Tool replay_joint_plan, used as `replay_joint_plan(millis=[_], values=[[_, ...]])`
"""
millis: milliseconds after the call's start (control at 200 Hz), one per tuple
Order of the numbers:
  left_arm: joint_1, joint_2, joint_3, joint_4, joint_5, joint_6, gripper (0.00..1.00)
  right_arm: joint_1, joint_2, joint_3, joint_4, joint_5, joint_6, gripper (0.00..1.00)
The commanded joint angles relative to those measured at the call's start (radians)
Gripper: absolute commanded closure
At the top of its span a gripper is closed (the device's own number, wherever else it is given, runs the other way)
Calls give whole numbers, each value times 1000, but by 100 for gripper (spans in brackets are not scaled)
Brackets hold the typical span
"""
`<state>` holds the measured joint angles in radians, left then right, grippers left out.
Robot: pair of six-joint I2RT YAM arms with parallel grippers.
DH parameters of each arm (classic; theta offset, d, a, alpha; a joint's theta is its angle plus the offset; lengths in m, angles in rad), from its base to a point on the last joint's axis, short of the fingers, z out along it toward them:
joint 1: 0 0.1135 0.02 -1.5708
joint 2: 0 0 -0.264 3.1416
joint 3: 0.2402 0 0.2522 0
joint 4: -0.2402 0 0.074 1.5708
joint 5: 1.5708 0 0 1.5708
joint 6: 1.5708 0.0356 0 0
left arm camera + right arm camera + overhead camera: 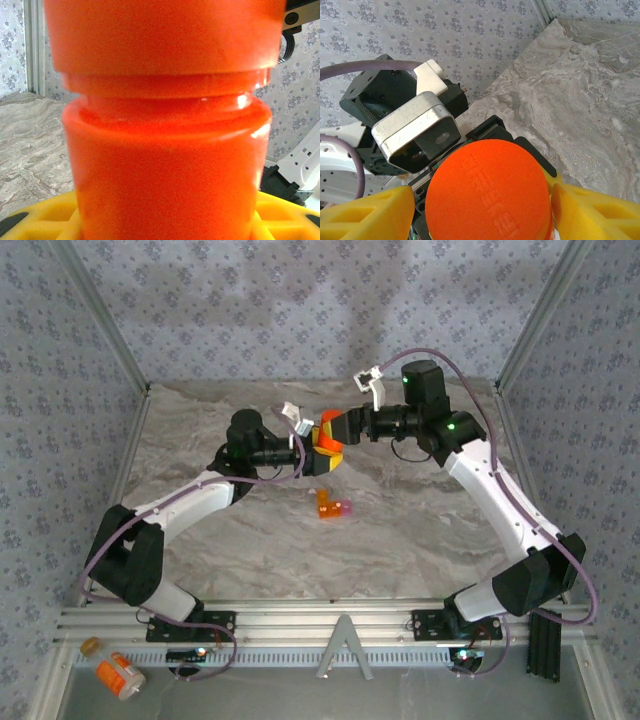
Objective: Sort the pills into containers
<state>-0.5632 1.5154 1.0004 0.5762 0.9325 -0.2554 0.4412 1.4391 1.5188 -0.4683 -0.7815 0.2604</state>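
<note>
- Nearest the lens, at far left, a labelled orange bottle lies on the metal ledge in front of the arm bases, off the marble table (by the look of it, no part of the sorting).
- Left of centre, the left gripper holds the pill bottle by its body, raised above the middle of the table. Its wrist camera sees yellow pads hugging the foot of the translucent orange wall.
- Just below that meeting point, a tiny orange box with a pink end sits alone on the marble, apart from both arms and untouched.
- From the right, the right gripper brackets the bottle's orange cap, with its yellow fingers close on either side. Whether they press it yet cannot be told.
- Progress, as a judgement: early. The cap sits on the bottle, so nothing can go in, and uncapping looks like the step in hand. All the sorting is left to do.
- Hard to read: no pill can be made out on the table. The bottle's wall, too close and too cloudy in the left wrist view, gives no sign of contents, and its base is cut off there. The box is too small to show whether it is open or shut.
</note>
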Motion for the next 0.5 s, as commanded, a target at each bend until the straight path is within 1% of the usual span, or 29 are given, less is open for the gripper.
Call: replay_joint_plan(millis=[0,55,255,325,360,400,495], values=[[-7,8,39,22,29,-2,100,4,-7,23,-11,5,-16,28],[-7,8,41,22,30,-3,100,5,-10,21,-8,9,-15,31],[-9,10,41,19,30,-1,100,4,-18,9,3,11,-10,50],[-9,10,43,19,27,-1,100,5,-20,2,8,13,-10,60],[-9,9,43,19,22,0,100,5,-22,-2,11,15,-10,63],[-7,6,44,20,12,1,100,7,-25,-13,17,21,-10,66],[-9,-4,46,17,-34,8,100,20,-40,-51,36,65,-4,68]])
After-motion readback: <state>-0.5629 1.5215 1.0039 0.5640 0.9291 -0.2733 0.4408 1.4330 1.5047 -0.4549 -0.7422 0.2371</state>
